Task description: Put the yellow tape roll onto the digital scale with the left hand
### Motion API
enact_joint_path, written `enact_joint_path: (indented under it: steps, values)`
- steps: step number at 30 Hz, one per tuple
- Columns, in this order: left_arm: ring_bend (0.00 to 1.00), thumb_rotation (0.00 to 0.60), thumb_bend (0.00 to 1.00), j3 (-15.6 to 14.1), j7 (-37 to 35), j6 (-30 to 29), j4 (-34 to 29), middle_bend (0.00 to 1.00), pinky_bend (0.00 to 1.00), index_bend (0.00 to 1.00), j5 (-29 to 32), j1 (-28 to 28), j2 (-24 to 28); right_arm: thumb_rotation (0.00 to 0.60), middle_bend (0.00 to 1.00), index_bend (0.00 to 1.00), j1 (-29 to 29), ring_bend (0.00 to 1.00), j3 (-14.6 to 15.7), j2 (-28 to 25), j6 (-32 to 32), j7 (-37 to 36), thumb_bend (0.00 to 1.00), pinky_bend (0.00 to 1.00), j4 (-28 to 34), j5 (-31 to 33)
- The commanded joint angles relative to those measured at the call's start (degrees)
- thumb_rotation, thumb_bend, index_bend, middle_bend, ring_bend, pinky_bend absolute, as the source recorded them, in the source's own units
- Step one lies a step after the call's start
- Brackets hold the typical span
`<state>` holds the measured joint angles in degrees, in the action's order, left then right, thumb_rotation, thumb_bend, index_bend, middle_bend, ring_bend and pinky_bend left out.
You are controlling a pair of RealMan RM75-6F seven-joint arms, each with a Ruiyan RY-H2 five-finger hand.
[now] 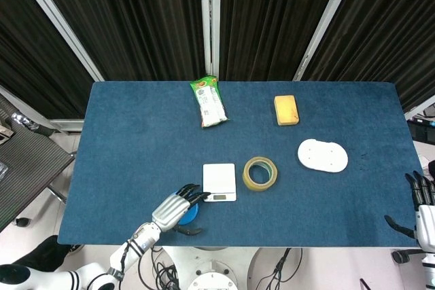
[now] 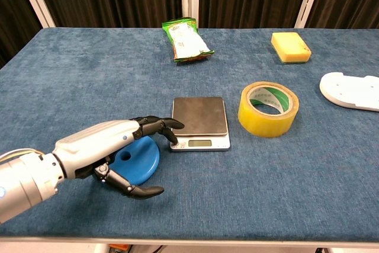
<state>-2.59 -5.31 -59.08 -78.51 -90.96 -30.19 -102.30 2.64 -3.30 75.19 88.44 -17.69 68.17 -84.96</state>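
we see the left hand low over the near side of the table, with its fingers apart and nothing between them. it hovers above a blue disc, and its fingertips reach to the near left corner of the digital scale; we cannot tell if they touch it. the yellow tape roll lies flat on the cloth just beside the scale, on the side far from this hand, so the scale stands between the hand and the roll. nothing is grasped yet.

in our judgement the main risk comes from this arrangement. to reach the roll the hand must pass over or around the scale, and a low path could push the scale or press on its platform and move it. the thumb hangs under the palm close to the blue disc and could drag it along. the roll is wide and smooth, so a poor grip on its wall could let it slip or tip. if the hand releases it off centre, it could rest half on the platform.

the right hand shows only at the table's edge in the head view, fingers spread and empty, well apart from everything.

for writing, the green snack packet carries print, but it is too small to read. the scale's display shows no digits we can make out. the yellow sponge and the white plastic piece have no label that we can see.
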Motion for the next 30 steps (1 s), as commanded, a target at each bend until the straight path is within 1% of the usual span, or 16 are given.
enact_joint_path:
  steps: [1, 6, 11, 16, 22, 28, 30]
  values:
    - [0.0, 0.424, 0.2, -0.2, 0.2, 0.0, 0.1, 0.2, 0.0, 0.09, 0.0, 0.0, 0.0, 0.6, 0.0, 0.0, 0.0, 0.0, 0.1, 0.0, 0.0, 0.2, 0.05, 0.0, 0.0, -0.1]
    - [0.0, 0.425, 0.2, -1.4, 1.2, 0.0, 1.8, 0.21, 0.0, 0.09, -0.3, 0.2, -1.0, 0.6, 0.0, 0.0, -0.1, 0.0, 0.0, 0.3, -0.5, 0.0, 0.05, 0.0, -0.1, 0.2]
    - [0.0, 0.425, 0.21, -1.7, 1.8, 0.2, 3.0, 0.21, 0.0, 0.09, -0.5, 0.0, -1.9, 0.6, 0.0, 0.0, -0.1, 0.0, 0.0, 0.4, -1.0, -0.3, 0.05, 0.0, -0.3, 0.5]
    - [0.0, 0.425, 0.21, -1.6, 1.9, -0.6, 2.6, 0.21, 0.0, 0.08, -0.8, -0.1, -1.7, 0.6, 0.0, 0.0, 0.0, 0.0, 0.0, 0.5, -1.1, -0.8, 0.05, 0.0, -0.7, 0.6]
    - [0.0, 0.425, 0.2, -0.4, 1.3, -3.7, -0.1, 0.19, 0.0, 0.09, -2.4, -0.4, 0.0, 0.6, 0.0, 0.0, 0.0, 0.0, -0.1, 0.6, -1.2, -1.3, 0.05, 0.0, -1.1, 0.6]
    - [0.0, 0.426, 0.2, 1.7, -1.8, -7.2, -4.7, 0.16, 0.0, 0.09, -3.5, -1.0, 3.5, 0.6, 0.0, 0.0, -0.1, 0.0, 0.0, 0.9, -1.0, -1.9, 0.05, 0.0, -1.5, 0.2]
    - [0.0, 0.447, 0.2, 2.4, -2.1, -7.7, -5.4, 0.15, 0.0, 0.09, -3.6, -1.3, 4.3, 0.6, 0.0, 0.0, 0.0, 0.0, 0.0, 0.9, -0.9, -1.9, 0.05, 0.0, -1.7, 0.1]
